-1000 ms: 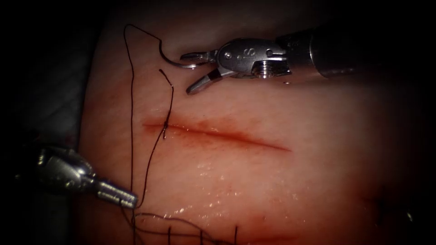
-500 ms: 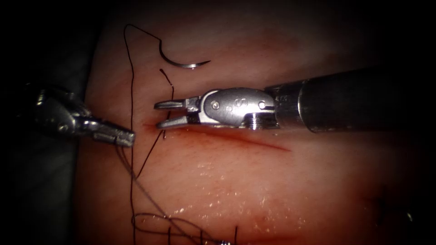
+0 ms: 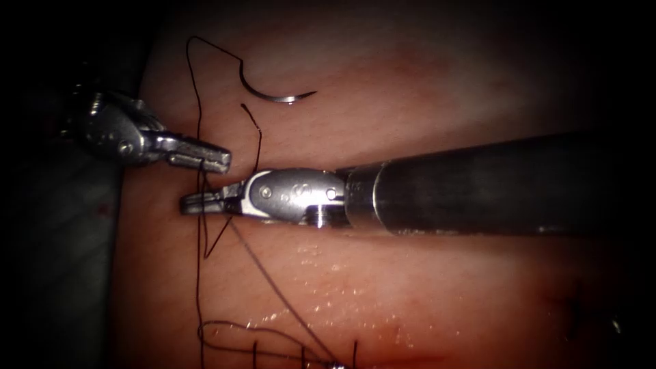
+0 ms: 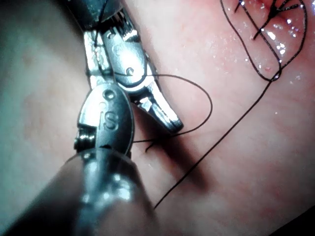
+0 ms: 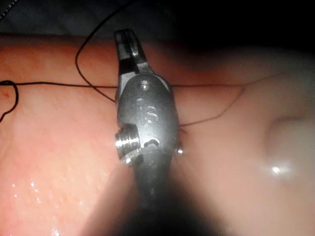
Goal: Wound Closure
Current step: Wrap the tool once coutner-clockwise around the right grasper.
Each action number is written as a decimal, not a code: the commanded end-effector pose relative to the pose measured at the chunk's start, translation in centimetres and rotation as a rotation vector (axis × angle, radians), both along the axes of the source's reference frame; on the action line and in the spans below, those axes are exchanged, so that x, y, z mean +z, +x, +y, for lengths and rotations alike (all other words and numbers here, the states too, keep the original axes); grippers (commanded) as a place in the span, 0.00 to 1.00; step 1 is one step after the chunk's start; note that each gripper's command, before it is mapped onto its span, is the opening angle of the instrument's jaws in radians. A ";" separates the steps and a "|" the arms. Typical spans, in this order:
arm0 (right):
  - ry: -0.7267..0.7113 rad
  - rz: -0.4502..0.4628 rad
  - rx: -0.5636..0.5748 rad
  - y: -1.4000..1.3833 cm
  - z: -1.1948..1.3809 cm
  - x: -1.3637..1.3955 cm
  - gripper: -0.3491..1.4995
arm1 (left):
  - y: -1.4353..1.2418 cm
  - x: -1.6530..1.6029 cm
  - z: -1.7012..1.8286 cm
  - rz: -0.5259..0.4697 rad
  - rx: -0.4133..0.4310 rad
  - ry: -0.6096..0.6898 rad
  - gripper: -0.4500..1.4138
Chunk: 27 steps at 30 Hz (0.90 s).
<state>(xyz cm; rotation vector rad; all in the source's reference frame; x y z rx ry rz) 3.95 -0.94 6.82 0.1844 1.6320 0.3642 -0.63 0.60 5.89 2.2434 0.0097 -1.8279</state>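
**Endoscope view: only left gripper on thread, needle lying loose**

Endoscope view shows the needle [image 3: 277, 93] lying free on the tissue [image 3: 424, 287], above the cut and well apart from both tools, not in the tissue and held by nothing. The left gripper [image 3: 219, 158] comes in from the left w/ jaws closed on the thread [image 3: 199, 273], just above the right tool's tip. The right gripper [image 3: 195, 203] lies across the cut's left end, jaws closed, thread crossing at the tip; looks like it grips nothing there. A short cut end of thread [image 3: 254, 126] stands up between needle and right tool. More thread loops lie near the bottom edge.

Left wrist view: left gripper [image 4: 170, 120] closed, thread [image 4: 231, 128] curving round its tip.

Right wrist view: right gripper [image 5: 127, 42] closed, thread [image 5: 54, 84] running straight across behind it.
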 end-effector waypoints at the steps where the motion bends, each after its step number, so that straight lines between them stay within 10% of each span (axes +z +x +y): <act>1: 0.014 0.030 0.001 0.09 -0.04 0.05 0.00 | -0.04 0.06 0.03 -0.002 0.000 0.001 0.00; 27: 0.215 0.370 0.098 -0.05 0.02 0.02 0.00 | 0.35 1.21 0.27 -0.050 -0.020 0.033 0.00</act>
